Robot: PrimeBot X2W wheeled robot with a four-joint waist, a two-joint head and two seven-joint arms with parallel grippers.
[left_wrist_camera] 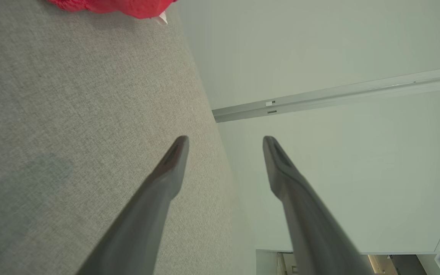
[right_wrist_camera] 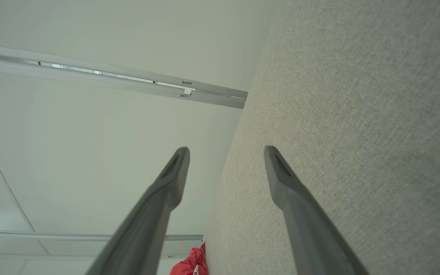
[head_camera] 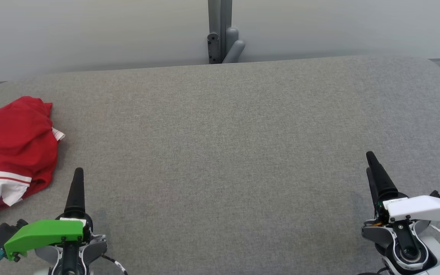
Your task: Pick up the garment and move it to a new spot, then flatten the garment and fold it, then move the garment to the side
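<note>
**Position at inspection.** The garment (head_camera: pixel 12 141), red with white panels and a red stripe, lay crumpled at the far left of the grey cloth-covered desk (head_camera: pixel 243 133). Its white part ran out of the head view on the left. Whether it overhung the desk's edge could not be told.

**Tools.** The left tool (head_camera: pixel 78 173) stood near the garment's lower right edge but did not touch it. Its fingers were spread wide with nothing between them. The right tool (head_camera: pixel 369 162) was well apart, at the opposite side of the desk, likewise spread and empty.

**Stage, as judged.** The pick-up had not begun, and every step of the task was outstanding.

**Risks noted.**
1. The garment sat in a heap with its hems and corners hidden. A pinch into the bulk would probably take several layers at once, and the cloth would then lift as a wad and resist flattening.
2. An approach from the right that met the heap low could shove the garment further left, possibly off the desk.
3. A one-sided lift by the left tool alone would leave the white part trailing, and it might drag or catch.
4. The right tool had a long reach across, so the two tools might crowd each other over a small heap.
5. Fingertips driven too low might catch in the desk's fabric covering.
</note>
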